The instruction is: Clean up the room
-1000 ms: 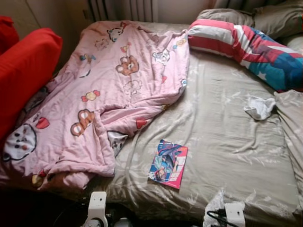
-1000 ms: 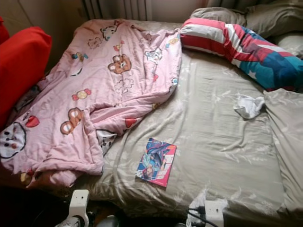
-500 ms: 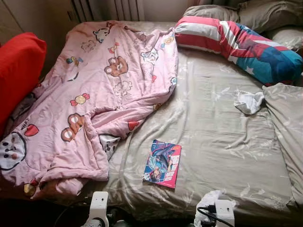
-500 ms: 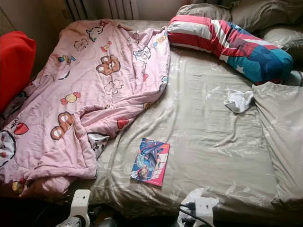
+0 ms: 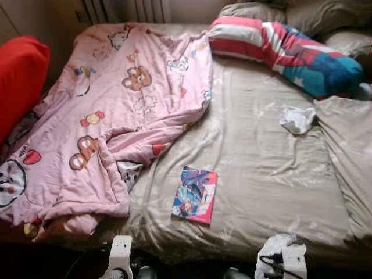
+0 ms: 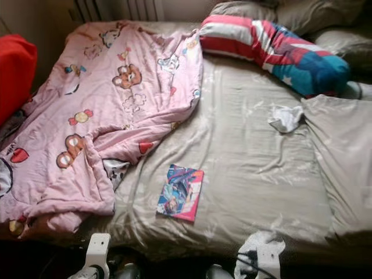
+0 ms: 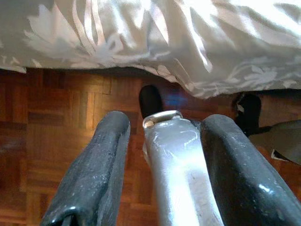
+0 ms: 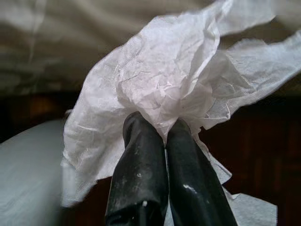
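Right gripper (image 8: 162,129): you have its two black fingers pinched together on a crumpled white tissue (image 8: 164,84); in the head views that tissue shows as a white wad at the foot edge of the bed, on the robot's right (image 5: 273,247).
Left gripper (image 7: 160,141): your left fingers stand spread apart with a shiny silver object seen between them, pointing down at the parquet floor (image 7: 61,117) just beside the hanging edge of the sheet (image 7: 188,42).
Bed (image 5: 261,151): a beige sheet with a pale leaf pattern covers it — rumpled, sunlit in patches.
Pink blanket (image 5: 110,110): it lies bunched over the left half of the bed, printed with bears and sweets, its lower corner folded back.
Book (image 5: 195,195): you see a colourful thin book or magazine lying flat on the sheet near the foot edge, just beside the blanket's folded corner, apart from it.
White cloth (image 5: 297,119): a small crumpled white piece sits on the sheet towards the right, near the long pillow; whether it is a tissue or a sock you cannot tell.
Long pillow (image 5: 285,49): red, white and blue — it lies across the head end, right of the blanket.
Beige pillows (image 5: 325,14): behind the long pillow at the head end.
Red cushion (image 5: 20,81): at the far left, beside the bed.
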`<state>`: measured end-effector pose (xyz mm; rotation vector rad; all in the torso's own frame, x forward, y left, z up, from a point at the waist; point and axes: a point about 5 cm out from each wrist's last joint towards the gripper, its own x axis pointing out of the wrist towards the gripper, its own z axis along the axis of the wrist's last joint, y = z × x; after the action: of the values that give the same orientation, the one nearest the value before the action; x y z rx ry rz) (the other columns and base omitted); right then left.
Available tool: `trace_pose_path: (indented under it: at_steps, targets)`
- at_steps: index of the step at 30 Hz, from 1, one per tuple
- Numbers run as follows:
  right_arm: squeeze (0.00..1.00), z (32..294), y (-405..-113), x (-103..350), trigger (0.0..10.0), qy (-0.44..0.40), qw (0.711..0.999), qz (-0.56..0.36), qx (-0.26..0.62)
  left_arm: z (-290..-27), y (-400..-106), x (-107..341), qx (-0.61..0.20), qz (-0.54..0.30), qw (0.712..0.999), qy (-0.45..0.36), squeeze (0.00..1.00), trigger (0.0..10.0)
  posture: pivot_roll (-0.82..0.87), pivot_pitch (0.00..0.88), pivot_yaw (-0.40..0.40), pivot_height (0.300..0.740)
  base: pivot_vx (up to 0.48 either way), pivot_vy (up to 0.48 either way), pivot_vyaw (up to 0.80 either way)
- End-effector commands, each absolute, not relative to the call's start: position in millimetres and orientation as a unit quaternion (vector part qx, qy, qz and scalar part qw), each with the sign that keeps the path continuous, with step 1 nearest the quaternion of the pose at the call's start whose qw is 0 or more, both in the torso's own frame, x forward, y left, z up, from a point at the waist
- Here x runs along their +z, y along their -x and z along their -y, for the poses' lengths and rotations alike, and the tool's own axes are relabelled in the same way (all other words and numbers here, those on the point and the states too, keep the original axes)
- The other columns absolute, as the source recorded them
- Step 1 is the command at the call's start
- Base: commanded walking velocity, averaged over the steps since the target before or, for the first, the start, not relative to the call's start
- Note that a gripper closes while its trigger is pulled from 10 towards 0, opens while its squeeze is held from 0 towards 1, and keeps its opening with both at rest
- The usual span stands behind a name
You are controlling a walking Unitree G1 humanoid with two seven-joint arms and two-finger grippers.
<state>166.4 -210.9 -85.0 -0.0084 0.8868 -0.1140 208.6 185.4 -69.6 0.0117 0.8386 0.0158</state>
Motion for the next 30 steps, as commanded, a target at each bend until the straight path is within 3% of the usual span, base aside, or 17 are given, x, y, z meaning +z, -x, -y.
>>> trace_pose_path:
  at_steps: [1, 8, 18, 21, 24, 30]
  targets:
    - [0.00, 193.4, -161.0, -90.6, 10.0, -0.002, 0.895, -0.443, -0.047, -190.9, -193.2, -77.7, 0.018, -0.433, 0.901, -0.007, 0.00, 10.0, -0.03, 0.218, 0.001, 0.740, -0.255, 0.000, 0.00]
    - [0.00, 184.3, -164.0, -90.7, 10.0, 0.001, 0.896, -0.443, -0.040, -188.4, -193.6, -77.9, 0.018, -0.432, 0.902, -0.004, 0.00, 10.0, -0.03, 0.202, -0.008, 0.740, -0.256, 0.000, 0.00]
    - [0.00, 213.0, -157.0, -89.0, 10.0, 0.010, 0.893, -0.446, -0.052, -189.0, -192.9, -78.1, 0.024, -0.432, 0.902, 0.001, 0.00, 10.0, -0.03, 0.177, -0.010, 0.740, -0.256, 0.000, 0.00]
    - [0.00, 212.4, -157.0, -89.2, 10.0, 0.010, 0.893, -0.447, -0.052, -189.4, -192.6, -78.2, 0.024, -0.432, 0.902, 0.002, 0.00, 10.0, -0.03, 0.169, -0.008, 0.740, -0.259, 0.000, 0.00]
    - [0.00, 194.7, -160.0, -91.2, 10.0, 0.007, 0.893, -0.449, -0.044, -190.9, -191.9, -78.4, 0.026, -0.433, 0.901, 0.001, 0.00, 10.0, -0.03, 0.158, -0.004, 0.740, -0.257, 0.000, 0.00]
    - [0.00, 194.0, -158.1, -92.2, 10.0, 0.006, 0.891, -0.452, -0.045, -193.0, -190.4, -78.9, 0.027, -0.434, 0.900, -0.001, 0.00, 10.0, -0.03, 0.146, 0.004, 0.740, -0.042, 0.000, 0.00]
